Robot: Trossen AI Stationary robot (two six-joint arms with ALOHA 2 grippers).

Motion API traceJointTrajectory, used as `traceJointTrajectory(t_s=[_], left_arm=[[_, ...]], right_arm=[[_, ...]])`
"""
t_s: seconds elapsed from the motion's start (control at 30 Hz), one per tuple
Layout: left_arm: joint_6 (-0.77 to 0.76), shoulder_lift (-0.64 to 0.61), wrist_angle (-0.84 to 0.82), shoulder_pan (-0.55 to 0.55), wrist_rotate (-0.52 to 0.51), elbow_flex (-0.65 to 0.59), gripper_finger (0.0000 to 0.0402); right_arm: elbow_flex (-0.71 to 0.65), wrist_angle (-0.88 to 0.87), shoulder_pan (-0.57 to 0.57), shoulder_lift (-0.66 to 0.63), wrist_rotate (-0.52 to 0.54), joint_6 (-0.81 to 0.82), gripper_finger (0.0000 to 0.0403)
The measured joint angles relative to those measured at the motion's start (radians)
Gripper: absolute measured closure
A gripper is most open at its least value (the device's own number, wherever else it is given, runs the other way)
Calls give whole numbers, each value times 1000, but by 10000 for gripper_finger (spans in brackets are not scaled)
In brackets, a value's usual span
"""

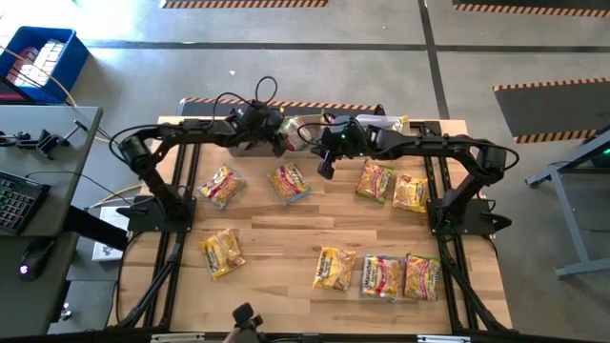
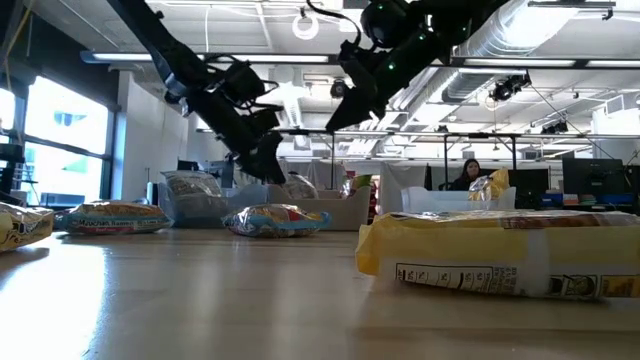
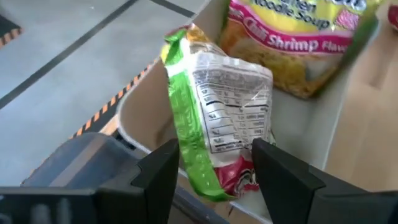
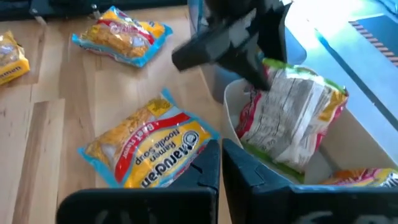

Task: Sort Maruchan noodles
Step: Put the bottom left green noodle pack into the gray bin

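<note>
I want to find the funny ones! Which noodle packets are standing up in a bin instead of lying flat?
The green-edged noodle packet, standing on edge in the white bin before the left gripper. The shrimp packet behind it stands up too.

We see bright, even light over the table [image 1: 286,224] from above, with only soft shadows under the arms. At table height, ceiling strip lights [image 2: 190,57] and the window [image 2: 70,135] glare, leaving the arms as dark silhouettes; the nearest packet [image 2: 500,250] is blurred. In the left wrist view the dark fingers [image 3: 155,180] are soft, while the green-edged packet [image 3: 217,118] reads sharp. Glare washes out the floor beyond the bin in the right wrist view.
</note>
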Motion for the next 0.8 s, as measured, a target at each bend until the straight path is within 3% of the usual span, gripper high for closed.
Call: traceJointTrajectory(t_s=[0.2, 0.57, 0.8], left_arm=[[24, 3, 7, -1, 29, 0, 238], [47, -2, 83, 21, 81, 0, 390], [-124, -2, 192, 65, 222, 0, 398]], right_arm=[[0, 23, 0, 0, 0, -2, 403], [0, 36, 0, 1, 26, -2, 402], [0, 46, -4, 2, 119, -2, 391]])
